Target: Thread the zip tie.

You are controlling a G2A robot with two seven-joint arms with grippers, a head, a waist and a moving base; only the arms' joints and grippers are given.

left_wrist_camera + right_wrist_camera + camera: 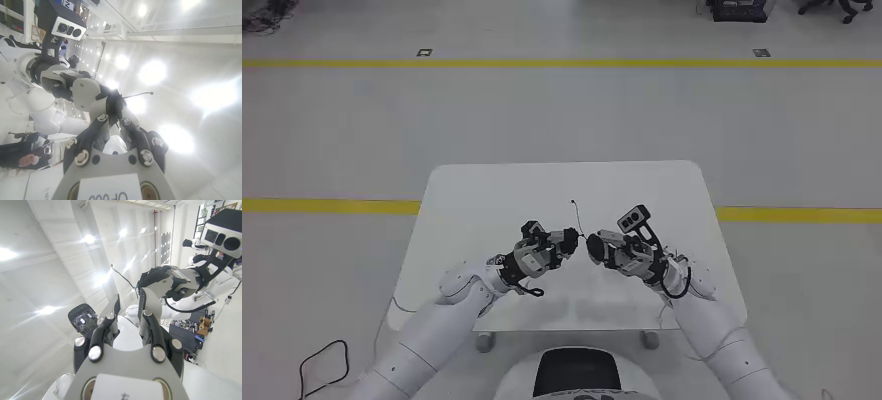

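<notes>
Both arms are in over the middle of the white desk [642, 185], wrists turned toward each other, and the two grippers meet almost tip to tip. The left gripper [569, 240] comes in from the left side, and its dark fingers [151, 275] are pressed together on the zip tie [121, 274], a firm pinch near one end of the strap. The tie is held up in the air between the two grippers, off the desk. From the pinch the thin black strap runs out free toward the far side, bending slightly, and it ends in a small head that touches nothing. On the other side of the pinch a short stub of strap pokes out.

Over at the right gripper [129, 295], coming in from the right, the fingers are spread with a plain gap between them. Seen from the right wrist, that stub lines up with the gap, just beside the ribbed pad [141, 303] of one finger. Whether strap and pad touch, I can't tell. On the floor beyond the desk, a yellow line [562, 63] runs left to right.
</notes>
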